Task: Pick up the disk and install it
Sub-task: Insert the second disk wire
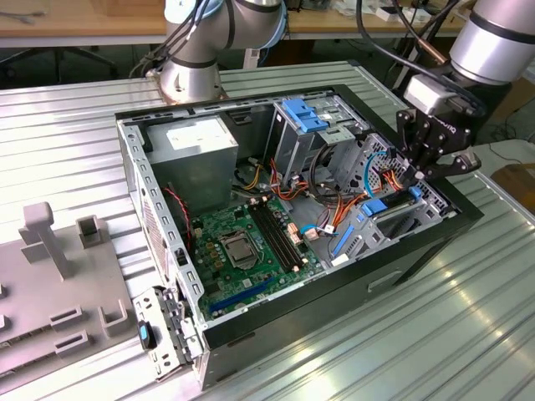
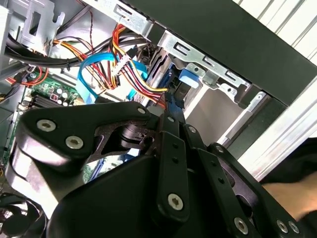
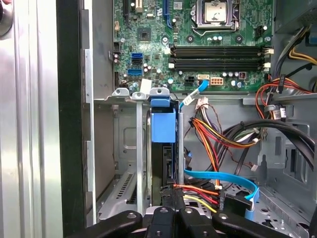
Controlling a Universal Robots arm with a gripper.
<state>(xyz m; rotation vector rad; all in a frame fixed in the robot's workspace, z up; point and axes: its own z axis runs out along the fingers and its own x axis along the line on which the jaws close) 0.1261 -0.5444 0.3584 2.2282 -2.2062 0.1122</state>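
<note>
An open computer case [image 1: 251, 330] lay on its side on a ribbed metal surface [image 1: 468, 309], its motherboard [image 1: 247, 242] exposed. In the exterior view the arm's black tool [image 1: 422, 163] reached into the case at the exterior view's right, above the silver drive bay [image 1: 401, 213]. The disk [image 3: 163, 126], recognisable by its bright blue plastic rail and dark body, stood on edge in a slot of that bay, between the bay's metal walls (the blue end tab faced the motherboard in the first wrist view). In the second wrist view the disk's blue tab [image 2: 190, 77] appeared just beyond the tool's linkage [image 2: 168, 144]. In both wrist views the fingers lay close together at the near end of the disk; whether they clamped it or merely pressed against it could not be told. A bundle of red, yellow and orange wires [image 3: 208, 144] and a flat blue data cable [image 3: 223, 178] ran just beside the disk. A grey power supply [image 1: 196, 138] sat at the far end of the case, and a grey fixture plate [image 1: 58, 284] lay on the surface at the exterior view's left.
</note>
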